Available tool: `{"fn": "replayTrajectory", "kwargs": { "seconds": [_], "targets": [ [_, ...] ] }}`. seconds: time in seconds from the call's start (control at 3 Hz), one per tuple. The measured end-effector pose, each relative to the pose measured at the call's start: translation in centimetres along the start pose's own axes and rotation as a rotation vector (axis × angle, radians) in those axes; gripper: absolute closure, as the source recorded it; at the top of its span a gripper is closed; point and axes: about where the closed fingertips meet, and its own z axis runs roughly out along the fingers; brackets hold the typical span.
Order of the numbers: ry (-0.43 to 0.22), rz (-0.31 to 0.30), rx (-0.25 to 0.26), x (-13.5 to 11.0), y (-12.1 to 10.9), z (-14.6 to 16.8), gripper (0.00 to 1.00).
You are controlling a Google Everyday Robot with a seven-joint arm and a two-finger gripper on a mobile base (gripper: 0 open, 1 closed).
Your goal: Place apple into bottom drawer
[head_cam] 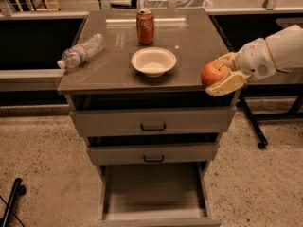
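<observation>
The apple (212, 74) is red-orange and sits between the pale fingers of my gripper (218, 74), which is shut on it. The gripper comes in from the right on a white arm and holds the apple at the front right corner of the cabinet top, about level with its edge. The bottom drawer (154, 191) is pulled out at the foot of the cabinet, a shallow grey tray with a bare floor. It lies well below and to the left of the apple.
On the grey cabinet top (113, 74) stand a red soda can (145, 26), a white bowl (153, 61) and a plastic bottle (80, 51) lying on its side. The top drawer (152, 121) and middle drawer (152, 153) have black handles. A black stand leg (253, 126) is at right.
</observation>
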Motion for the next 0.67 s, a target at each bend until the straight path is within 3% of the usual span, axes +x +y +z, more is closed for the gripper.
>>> {"fn": "replayTrajectory", "kwargs": {
  "seconds": [0.33, 0.67],
  "targets": [
    [0.0, 0.0, 0.0, 0.0, 0.0, 0.0, 1.0],
    [-0.029, -0.007, -0.002, 1.5, 1.6, 1.8, 1.0]
  ]
}}
